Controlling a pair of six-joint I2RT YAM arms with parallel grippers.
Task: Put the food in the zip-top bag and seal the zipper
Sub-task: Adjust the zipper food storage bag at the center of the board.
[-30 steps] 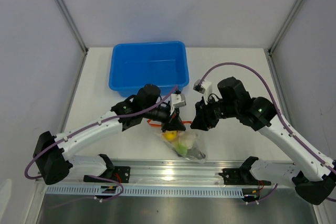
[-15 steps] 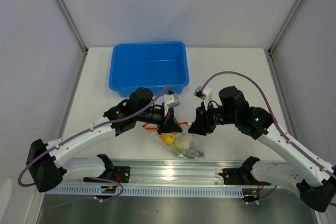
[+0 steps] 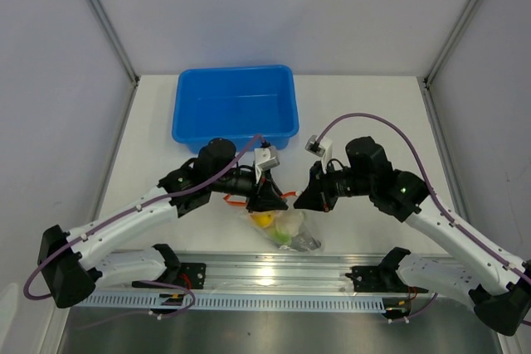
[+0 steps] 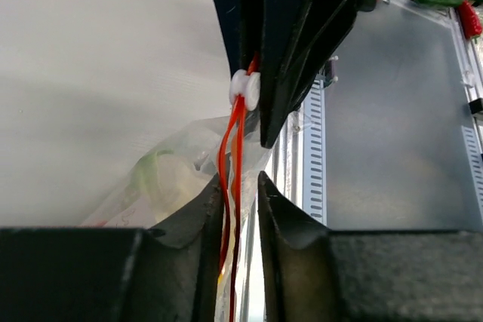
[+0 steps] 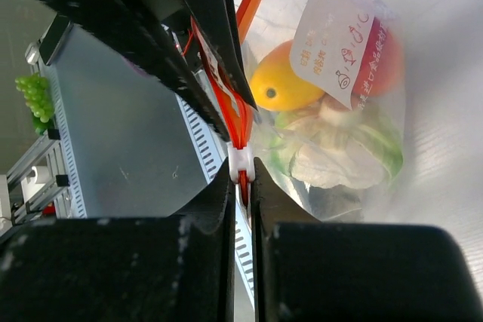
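Six o'clock on the table, nearest the arms: the zip-top bag lies with the food inside it. Its zipper is lifted between two arms, apparently so the mouth can be run closed. At the strip's three o'clock end, the right gripper pinches the zipper tight beside the white slider. At nine o'clock, the left gripper stands a crack apart, straddling the strip without squeezing. The blue tub sits at twelve o'clock.

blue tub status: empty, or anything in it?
Empty. The top view shows only bare blue floor inside the blue tub; nothing lies in it. A thin strip behind its near wall is hidden.
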